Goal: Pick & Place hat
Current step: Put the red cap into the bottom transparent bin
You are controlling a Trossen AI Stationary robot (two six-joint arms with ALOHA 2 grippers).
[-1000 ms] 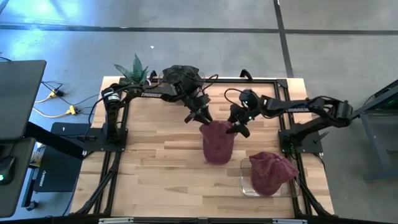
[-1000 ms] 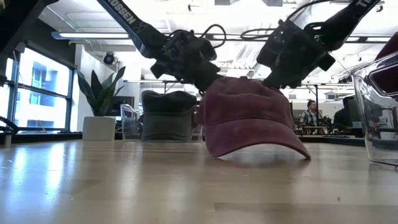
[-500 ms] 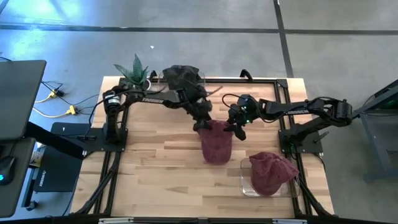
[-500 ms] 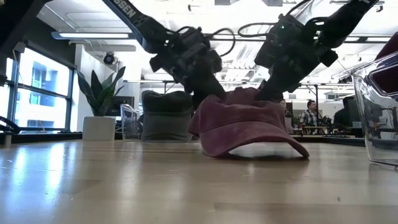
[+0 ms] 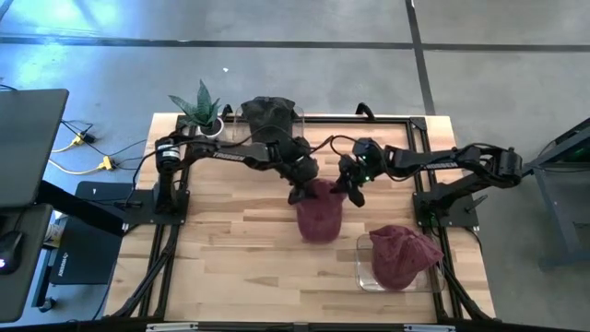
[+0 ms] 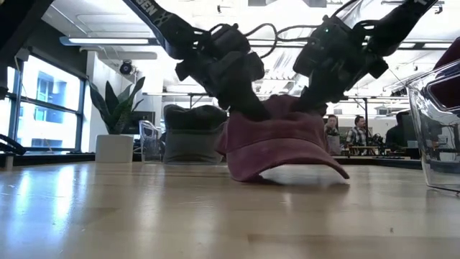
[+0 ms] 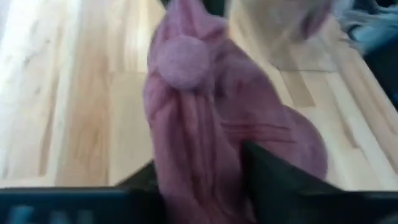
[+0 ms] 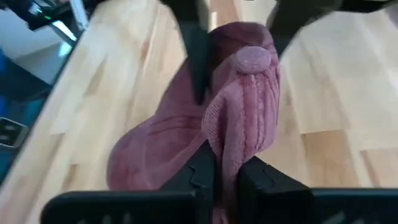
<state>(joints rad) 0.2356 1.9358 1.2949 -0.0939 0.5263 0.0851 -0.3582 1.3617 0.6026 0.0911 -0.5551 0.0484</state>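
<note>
Wooden table [image 5: 230, 240] with a maroon hat [image 5: 320, 210] sitting mid-table, brim still down on the wood. Left end effector [image 5: 297, 192] is still closing and right end effector [image 5: 353, 193] is pinched shut on folds of its crown, one each side.

Wood table [image 5: 230, 231] w/ hat [image 5: 320, 214], bin [image 5: 364, 272]

I saw bare wood across the table's [image 5: 230, 240] near left half, so I had a free path there. Both grippers crowded the maroon hat [image 5: 320, 210] at mid-table, left gripper [image 5: 298, 194] still closing on its crown and right gripper [image 5: 353, 194] pinching it, leaving little gap between them. A clear bin [image 5: 364, 267] holding another hat [image 5: 399, 254] blocked the near right corner. At the far edge, a plant [image 5: 200, 106] and a dark hat [image 5: 267, 112] stood in my way.
</note>
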